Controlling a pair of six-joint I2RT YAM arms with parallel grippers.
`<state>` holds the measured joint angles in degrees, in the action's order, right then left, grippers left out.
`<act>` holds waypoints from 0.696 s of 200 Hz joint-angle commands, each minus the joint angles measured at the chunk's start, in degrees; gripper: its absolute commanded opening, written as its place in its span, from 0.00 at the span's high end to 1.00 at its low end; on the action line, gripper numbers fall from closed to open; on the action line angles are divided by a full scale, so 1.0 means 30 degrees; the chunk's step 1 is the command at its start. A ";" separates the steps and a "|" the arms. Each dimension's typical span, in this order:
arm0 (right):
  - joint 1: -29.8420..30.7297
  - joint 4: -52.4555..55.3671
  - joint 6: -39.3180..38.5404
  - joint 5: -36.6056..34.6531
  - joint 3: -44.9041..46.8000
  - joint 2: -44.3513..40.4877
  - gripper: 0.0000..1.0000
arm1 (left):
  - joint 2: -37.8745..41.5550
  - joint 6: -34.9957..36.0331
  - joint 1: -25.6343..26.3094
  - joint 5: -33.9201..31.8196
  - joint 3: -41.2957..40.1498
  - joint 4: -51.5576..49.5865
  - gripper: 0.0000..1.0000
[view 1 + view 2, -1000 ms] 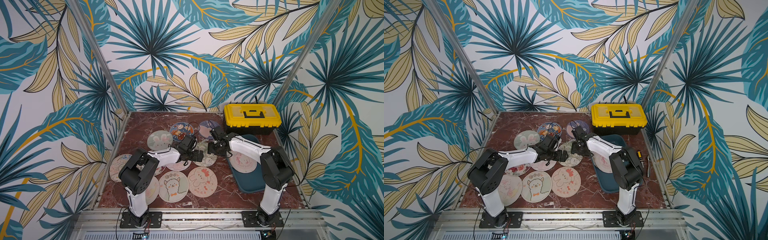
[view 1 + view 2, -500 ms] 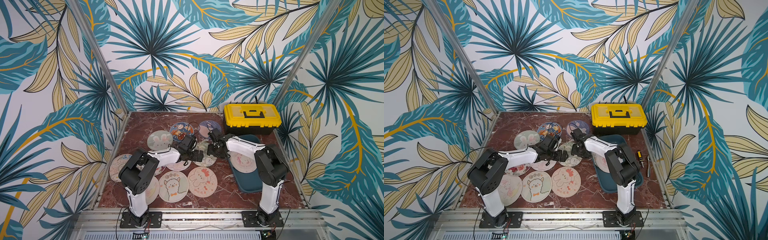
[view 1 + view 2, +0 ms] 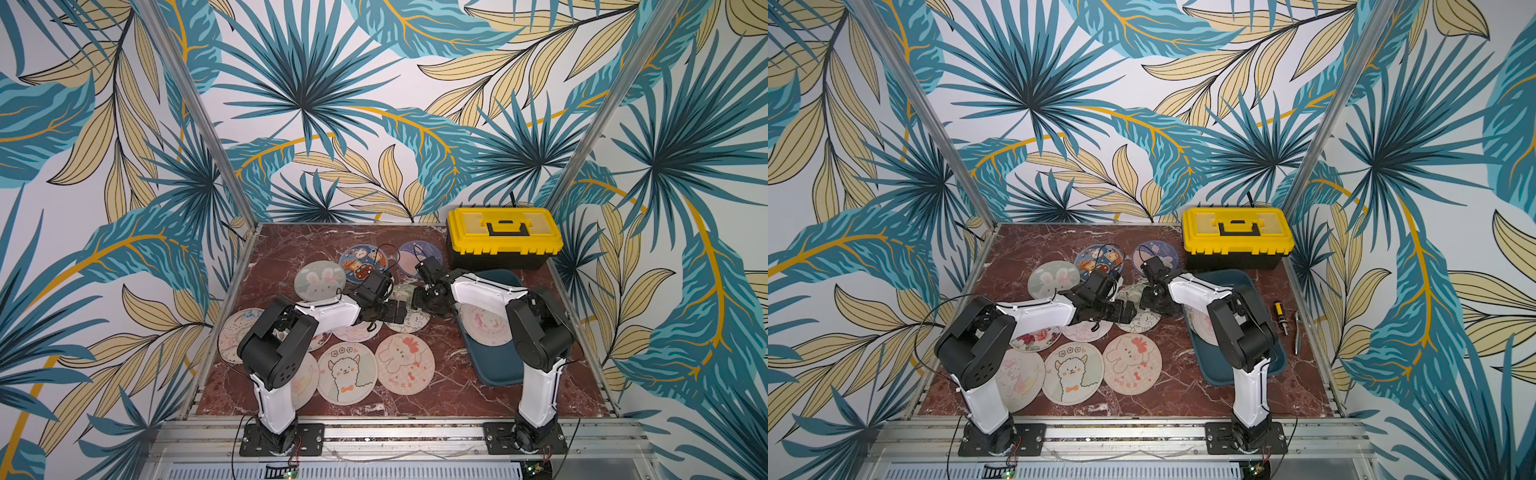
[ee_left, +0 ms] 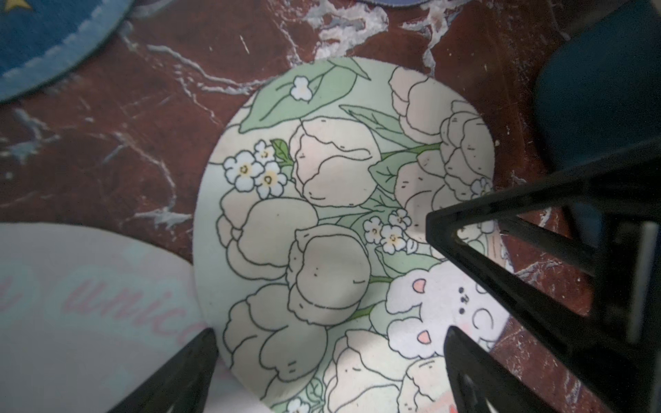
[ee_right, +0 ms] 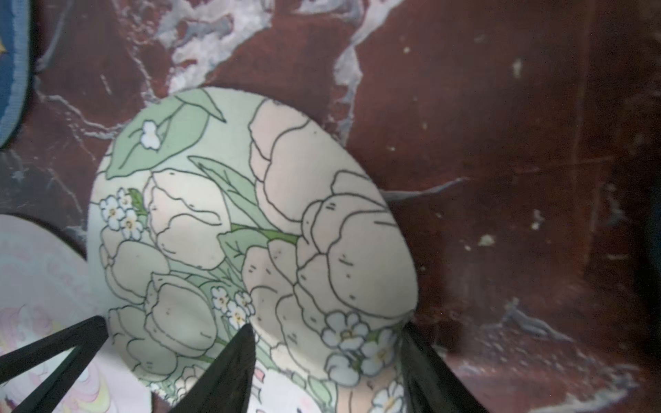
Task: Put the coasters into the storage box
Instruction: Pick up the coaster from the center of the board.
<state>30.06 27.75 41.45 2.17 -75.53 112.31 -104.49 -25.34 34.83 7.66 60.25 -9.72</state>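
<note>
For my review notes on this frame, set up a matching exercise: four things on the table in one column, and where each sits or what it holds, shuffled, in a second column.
Column one
1. yellow-lidded toolbox
2. storage box
3. alpaca coaster
4. tulip coaster

Column two
a. by the near edge of the table
b. holds a pink coaster
c. far right corner of the table
d. middle of the table, close up in both wrist views

Pairs: 1-c, 2-b, 3-a, 4-d

The left arm (image 3: 332, 311) and right arm (image 3: 482, 291) share white shells, black joints, thin black cables (image 3: 918, 332) and bolted black base plates (image 3: 282, 438).
</note>
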 commanded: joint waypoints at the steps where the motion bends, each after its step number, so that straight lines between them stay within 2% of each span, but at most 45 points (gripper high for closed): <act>1: 0.0124 -0.0504 0.0140 0.0885 0.0321 0.0574 0.45 | -0.0151 0.0156 -0.0052 -0.0280 0.0567 -0.0483 0.01; 15: 0.0116 -0.0417 0.0114 0.0784 0.0223 0.0619 0.49 | -0.0181 0.0162 -0.0074 -0.0242 0.0557 -0.0500 0.01; 92: 0.0120 -0.0531 -0.0702 0.0477 0.0277 -0.0095 0.99 | -0.0108 0.0179 -0.0067 -0.0534 0.0573 -0.0482 0.01; 139: 0.0143 -0.0491 -0.1473 -0.0126 0.0422 -0.1531 1.00 | 0.0591 0.0621 -0.0067 -0.0826 0.0751 -0.0471 0.01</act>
<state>30.17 26.17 39.11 3.79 -75.46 111.85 -104.47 -24.88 34.83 6.74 60.25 -9.72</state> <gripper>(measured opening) 0.068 0.991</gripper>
